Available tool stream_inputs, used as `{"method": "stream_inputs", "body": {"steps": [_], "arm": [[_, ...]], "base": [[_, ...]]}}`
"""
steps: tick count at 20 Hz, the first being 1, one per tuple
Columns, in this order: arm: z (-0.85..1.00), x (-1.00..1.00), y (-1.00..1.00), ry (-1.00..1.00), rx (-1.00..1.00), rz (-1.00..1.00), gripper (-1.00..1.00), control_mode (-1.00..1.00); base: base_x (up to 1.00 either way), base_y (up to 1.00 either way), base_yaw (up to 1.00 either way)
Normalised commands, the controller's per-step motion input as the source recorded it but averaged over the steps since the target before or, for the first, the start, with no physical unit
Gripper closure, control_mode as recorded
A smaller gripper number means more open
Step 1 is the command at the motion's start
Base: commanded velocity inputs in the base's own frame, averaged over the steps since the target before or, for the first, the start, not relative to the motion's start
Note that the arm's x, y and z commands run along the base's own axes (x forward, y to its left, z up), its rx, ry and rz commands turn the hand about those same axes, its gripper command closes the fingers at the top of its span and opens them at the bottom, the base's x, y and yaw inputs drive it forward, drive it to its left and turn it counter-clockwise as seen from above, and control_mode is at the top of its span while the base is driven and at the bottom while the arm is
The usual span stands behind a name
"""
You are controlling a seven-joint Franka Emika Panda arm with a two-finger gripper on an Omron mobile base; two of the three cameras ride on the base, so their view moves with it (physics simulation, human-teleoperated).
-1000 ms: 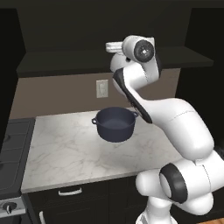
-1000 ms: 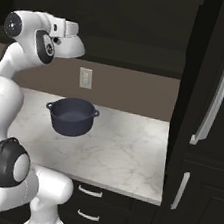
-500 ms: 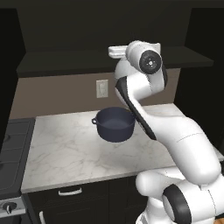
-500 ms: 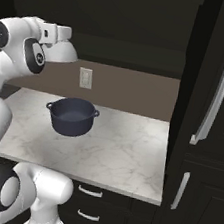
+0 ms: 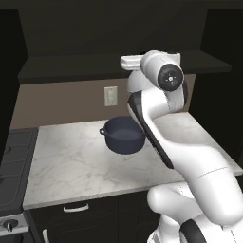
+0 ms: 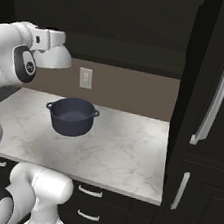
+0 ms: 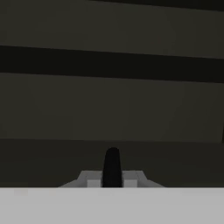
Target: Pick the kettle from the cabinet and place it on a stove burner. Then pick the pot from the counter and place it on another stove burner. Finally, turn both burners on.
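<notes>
Since 1 s ago: arm's upper joints have swung round, big elbow joint now nearer the cams, hand raised at upper-cabinet height; pot and counter unchanged

Cabinet (image 6: 203, 122) – black unit above counter, standing open, inside and shelf in view. Kettle presumably inside; can't confirm, nothing of it visible

Counter (image 5: 90, 166) – white-grey marble over dark drawers; cooktop edge (image 5: 12, 161) at far left of left base view, burner detail too dark to read

Pot (image 5: 122, 135) – blue-grey, no lid, upright on counter near back wall, just below wall outlet (image 5: 110, 96), well apart from cooktop. Untouched

Gripper (image 7: 112, 168) – fingers pressed together, nothing held; in hand view tips read as one dark stub, facing dark wall/shelf underside

Judgement: early stage, kettle step not started; cabinet already open

Risks:
- fingers closed, so must part before the kettle, else tips just bump it
- hand is right in front of open cabinet; wide swing rightward could clip the overhead shelf edge
- elbow is high, well clear of pot; a low sweep could still knock pot along counter
</notes>
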Motion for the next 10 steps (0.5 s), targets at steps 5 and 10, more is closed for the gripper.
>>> {"method": "stream_inputs", "body": {"steps": [5, 10], "arm": [[0.00, -0.34, 0.00, 0.00, 0.00, 0.00, 1.00, -1.00], [-0.04, -0.32, 0.00, 0.00, 0.00, 0.00, 1.00, -1.00]], "base": [[0.00, 0.00, 0.00], [0.00, 0.00, 0.00]]}}
